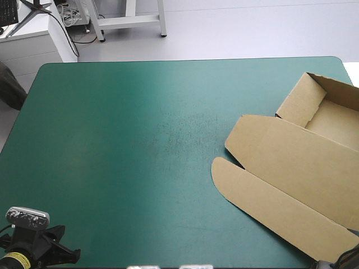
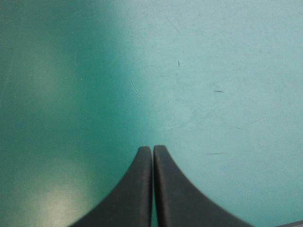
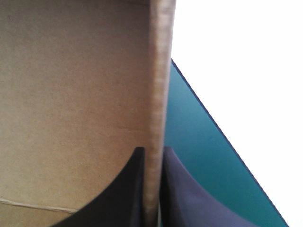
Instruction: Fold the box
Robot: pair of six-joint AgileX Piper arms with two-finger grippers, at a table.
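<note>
Teal-green cover [image 1: 112,140], box [image 1: 291,162] at the table's right side: tray walls raised at the far end, lid lying flat. Right gripper [image 3: 150,152] pinches a board edge (likely to lift or steady that panel for folding). Left gripper [image 2: 152,149] closed on nothing, over the cover well apart from the box, probably idle.

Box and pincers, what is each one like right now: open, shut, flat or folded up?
box: partly folded, walls up at the far end, lid and rounded flap lying flat.
left pincer: shut, holding nothing, over bare cover.
right pincer: shut on the box, an edge of board between its fingers.
table cover: teal-green, faintly scuffed in the middle.
</note>
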